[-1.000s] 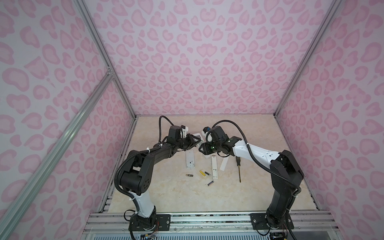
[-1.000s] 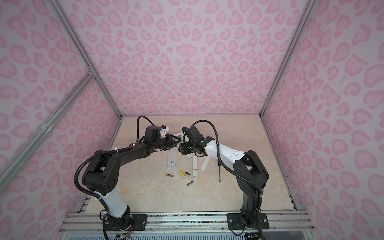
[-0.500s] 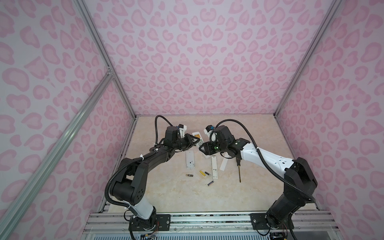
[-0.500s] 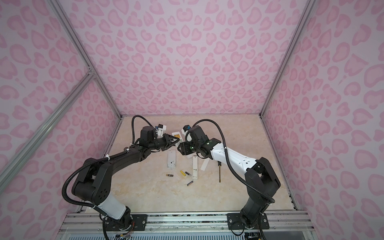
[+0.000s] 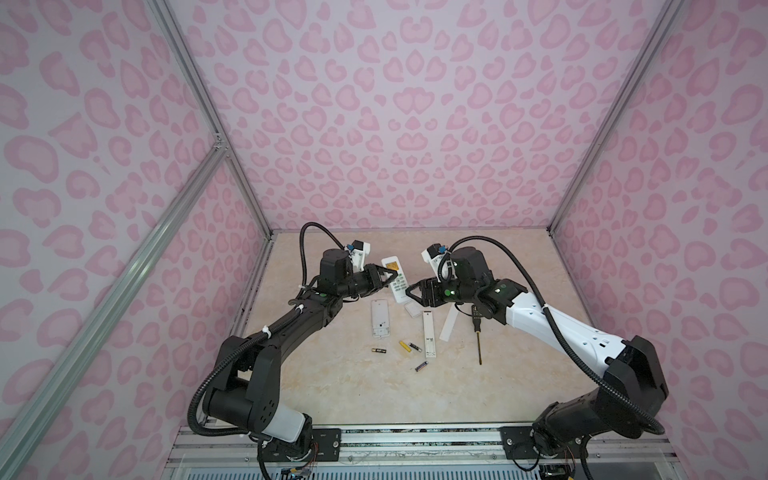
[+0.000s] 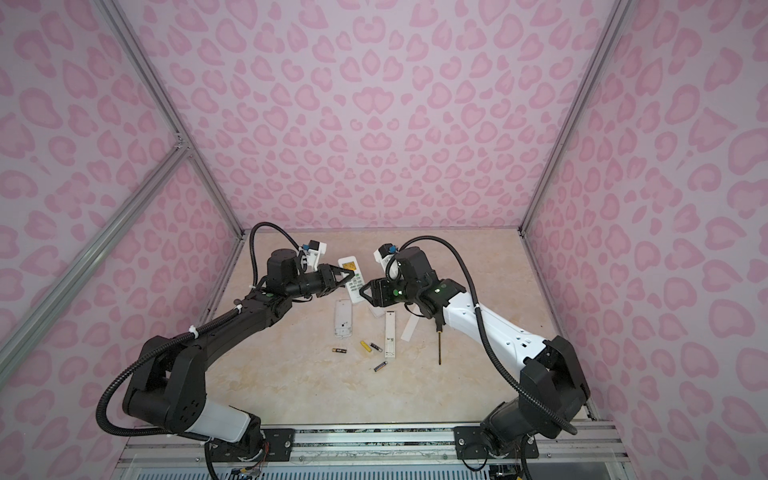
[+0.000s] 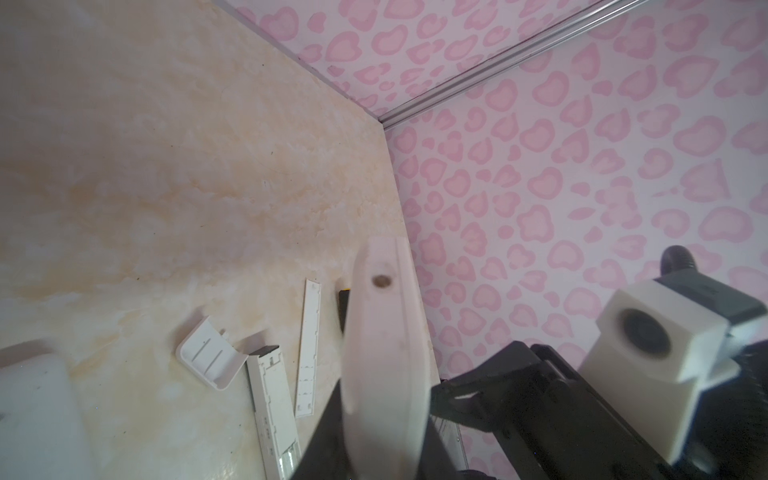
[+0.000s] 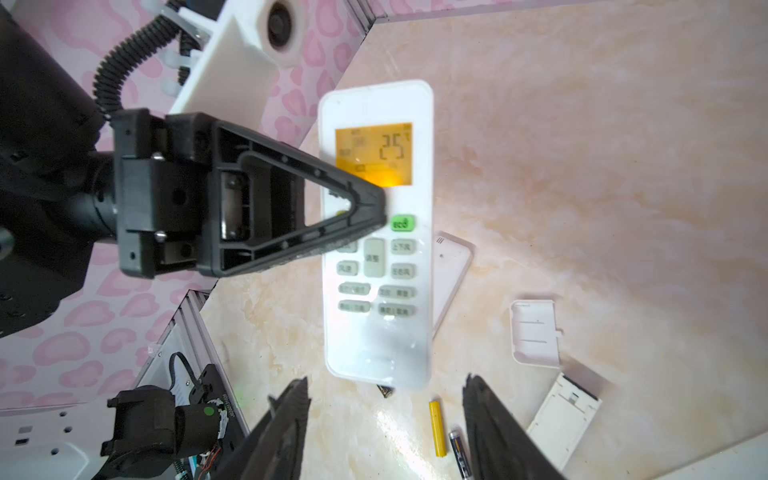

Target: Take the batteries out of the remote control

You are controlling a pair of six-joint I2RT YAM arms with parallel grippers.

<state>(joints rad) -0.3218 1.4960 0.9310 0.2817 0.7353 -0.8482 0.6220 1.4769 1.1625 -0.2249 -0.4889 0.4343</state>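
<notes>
A white remote control [image 5: 397,277] [image 6: 352,282] with a lit orange display hangs above the table, buttons up. My left gripper [image 5: 388,274] [image 8: 365,208] is shut on its front and back near the display. The left wrist view shows the remote [image 7: 384,353] edge-on between dark fingers [image 7: 328,436]. My right gripper [image 5: 409,291] [image 8: 386,384] stands open just off the remote's lower end, touching nothing. On the table lie loose batteries: a yellow one [image 5: 403,346] [image 8: 436,428], two black ones [image 5: 379,350] [image 5: 414,347] and a purplish one [image 5: 422,365].
A white remote [image 5: 380,318] lies back-up beside a slim white remote [image 5: 429,334] with an open compartment. Two loose covers [image 5: 412,309] [image 5: 449,326] lie near them. A black-and-yellow screwdriver [image 5: 478,336] lies under my right arm. Pink walls enclose the table.
My right gripper has opened wider and drawn back a little from the remote's lower end. My left gripper has closed on the remote and lifted it.
</notes>
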